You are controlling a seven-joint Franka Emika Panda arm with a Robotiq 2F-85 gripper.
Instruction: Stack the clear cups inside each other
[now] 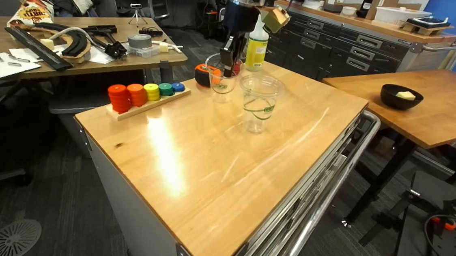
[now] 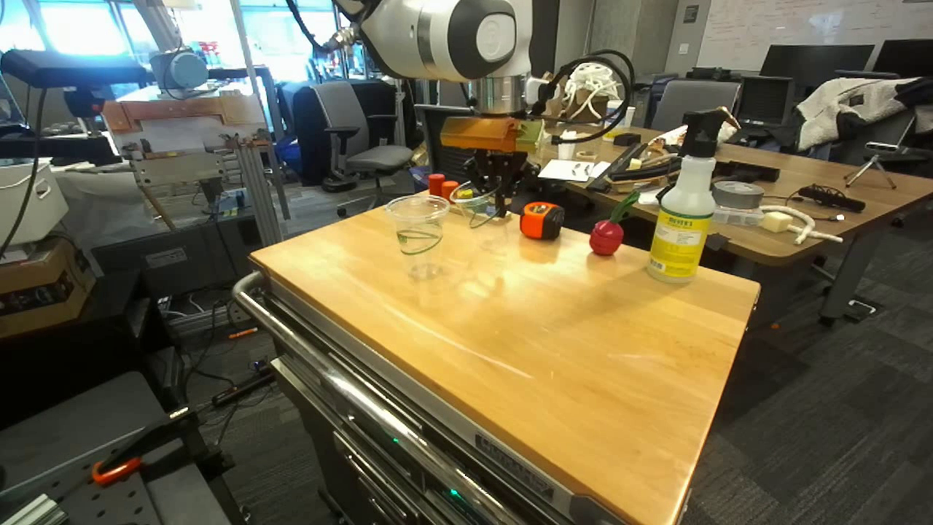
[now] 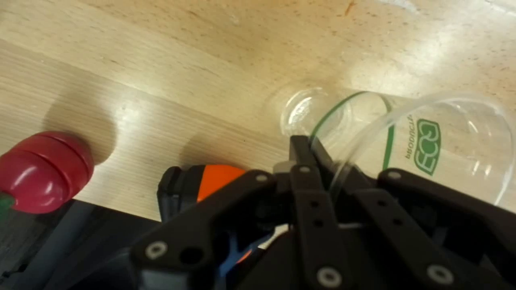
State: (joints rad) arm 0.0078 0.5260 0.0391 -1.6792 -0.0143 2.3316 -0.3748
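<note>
Claw (image 3: 309, 147) clenched on the wall of the held cup (image 3: 401, 139); nesting calls for raising its base above the free cup (image 1: 259, 105), centring, then lowering it upright.

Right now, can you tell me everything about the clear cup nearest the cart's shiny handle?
That clear cup looks like see-through plastic, with a wide lipped mouth and sides narrowing to a smaller bottom. A thin green line curves around it, with a small green logo. It stands upright on the wooden top, and I see nothing inside. Only that top seems to touch it; the fingers are at the other clear cup.
</note>
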